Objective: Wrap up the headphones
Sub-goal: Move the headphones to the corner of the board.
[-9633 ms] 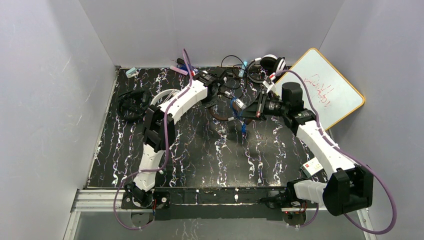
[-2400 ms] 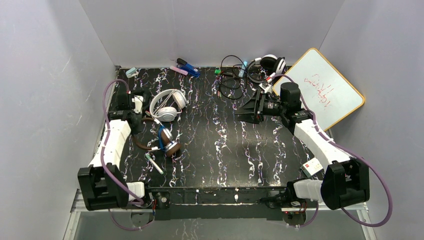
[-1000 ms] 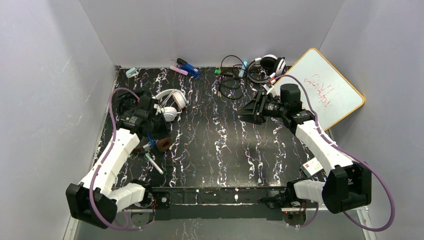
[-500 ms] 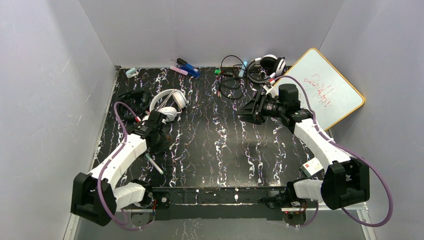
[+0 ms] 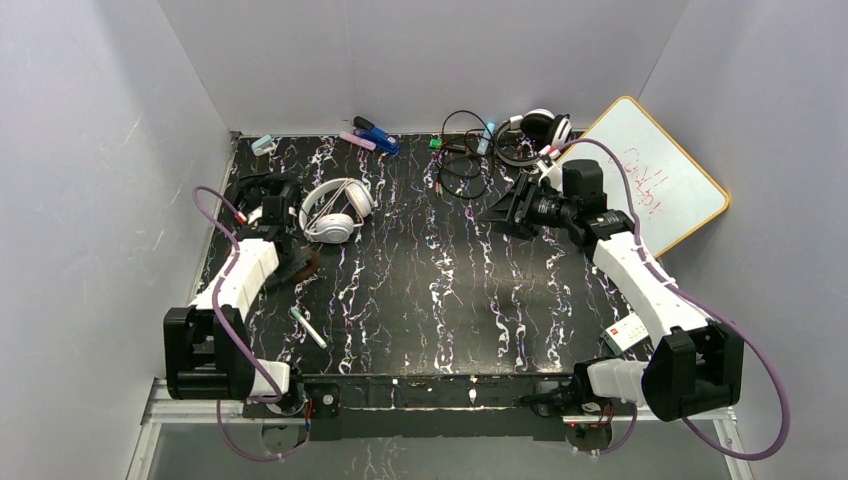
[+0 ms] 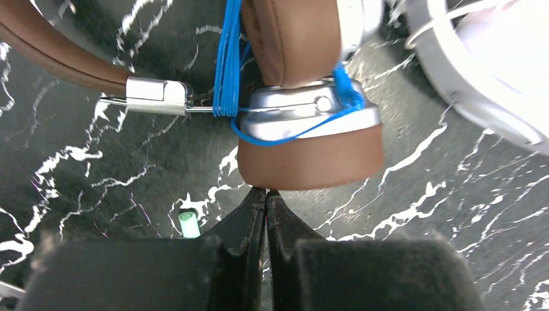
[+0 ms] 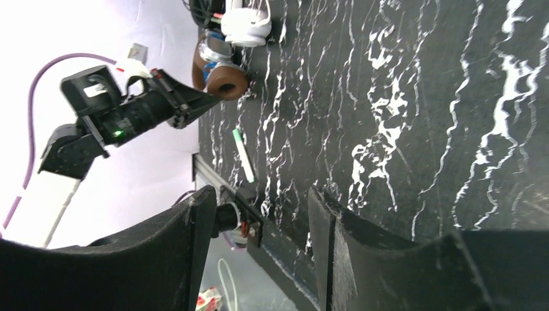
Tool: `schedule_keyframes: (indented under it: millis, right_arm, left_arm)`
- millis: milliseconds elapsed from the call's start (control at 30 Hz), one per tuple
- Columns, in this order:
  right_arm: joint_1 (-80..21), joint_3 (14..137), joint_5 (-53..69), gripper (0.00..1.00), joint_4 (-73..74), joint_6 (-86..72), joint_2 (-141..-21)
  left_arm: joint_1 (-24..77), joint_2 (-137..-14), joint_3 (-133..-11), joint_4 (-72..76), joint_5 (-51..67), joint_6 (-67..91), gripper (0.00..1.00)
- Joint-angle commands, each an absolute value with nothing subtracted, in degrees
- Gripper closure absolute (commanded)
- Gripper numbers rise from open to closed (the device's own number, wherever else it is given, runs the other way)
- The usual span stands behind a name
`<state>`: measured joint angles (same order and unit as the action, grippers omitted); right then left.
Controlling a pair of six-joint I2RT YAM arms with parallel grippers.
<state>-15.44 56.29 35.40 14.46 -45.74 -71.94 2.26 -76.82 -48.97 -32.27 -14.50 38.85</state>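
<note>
The brown headphones (image 6: 304,149) lie on the mat with a blue cord (image 6: 226,65) wound round the yoke; they also show as brown headphones (image 5: 300,266) and brown headphones (image 7: 223,83). My left gripper (image 6: 266,192) is shut, nothing between its jaws, tips right at the ear cup's rim; from above the left gripper (image 5: 286,258) sits beside it. White headphones (image 5: 335,210) lie just behind, black headphones (image 5: 262,190) further left. Another headset (image 5: 535,128) with loose cords (image 5: 460,165) lies at the back. My right gripper (image 5: 497,212) hovers open and empty, right gripper (image 7: 262,201).
A whiteboard (image 5: 650,185) leans at the right wall. A green-tipped pen (image 5: 308,327) lies near the front left. A blue stapler and markers (image 5: 370,135) and a small pale-blue item (image 5: 263,144) sit along the back edge.
My left arm has swung back toward the left wall, its gripper still shut, and the brown headphones have shifted left with it. The right gripper has edged slightly toward the back.
</note>
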Motion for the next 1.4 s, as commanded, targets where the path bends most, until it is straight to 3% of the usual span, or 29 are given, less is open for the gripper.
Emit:
schedule_keyframes:
  millis: [0,200,233,333,367,567,733,933,1367]
  right_arm:
    - [-15.2,59.9,29.0,0.37,17.6,-41.4,-68.9]
    - [-15.2,57.6,16.5,0.27,17.6,-37.1,-64.3]
    - [-15.2,56.4,13.8,0.24,16.9,-36.6,-62.7]
    - [-15.2,50.3,6.1,0.02,11.5,-34.7,-56.7]
    - [-15.2,47.8,3.0,0.01,9.5,-34.5,-53.8]
    - [-15.2,33.4,-9.4,0.01,-3.7,-34.7,-42.7]
    - [-15.2,28.0,3.4,0.01,-11.3,-10.6,-41.2]
    - [-15.2,20.5,-6.0,0.01,-22.6,-4.5,-41.2]
    - [-11.9,13.1,-20.5,0.03,-53.3,-0.9,-69.8]
  left_arm:
    - [1.1,-74.5,-52.7,-31.1,-12.3,33.7,0.95]
    - [1.1,-69.8,-52.0,-35.8,5.2,27.0,0.60]
    - [1.1,-67.7,-51.8,-36.7,5.6,25.8,0.51]
    - [1.1,-61.5,-51.5,-37.4,5.5,23.1,0.06]
    - [1.1,-59.2,-50.9,-36.4,5.5,22.7,0.02]
    - [1.6,-45.5,-37.0,-12.9,12.5,22.6,0.02]
    - [2.1,-41.9,-30.6,-2.0,3.0,21.8,0.02]
    - [2.1,-39.9,-23.6,9.2,-5.0,17.8,0.02]
    - [2.1,-54.6,-20.5,29.6,-8.9,12.7,0.02]
